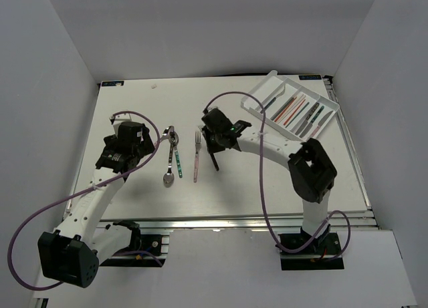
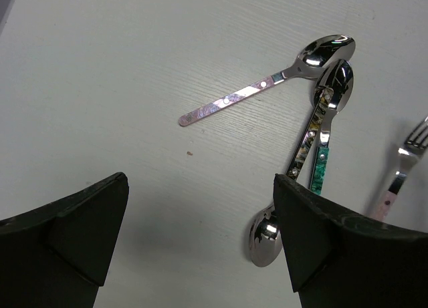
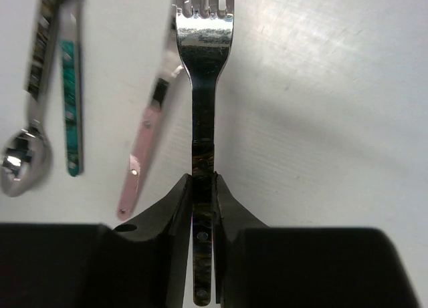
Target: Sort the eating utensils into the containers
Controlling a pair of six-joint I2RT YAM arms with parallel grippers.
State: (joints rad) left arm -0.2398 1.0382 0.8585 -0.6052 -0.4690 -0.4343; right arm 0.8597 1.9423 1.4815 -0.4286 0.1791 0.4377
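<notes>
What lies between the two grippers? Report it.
Top view: between left gripper and right gripper, a cluster of spoons and a pink-handled fork lie on the table.

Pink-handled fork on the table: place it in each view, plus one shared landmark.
Top external: pink-handled fork at table centre.
Left wrist: fork at right edge, handle behind a jaw.
Right wrist: fork just left of the held fork.
Landmark: teal-handled spoon, always left of it.
</notes>
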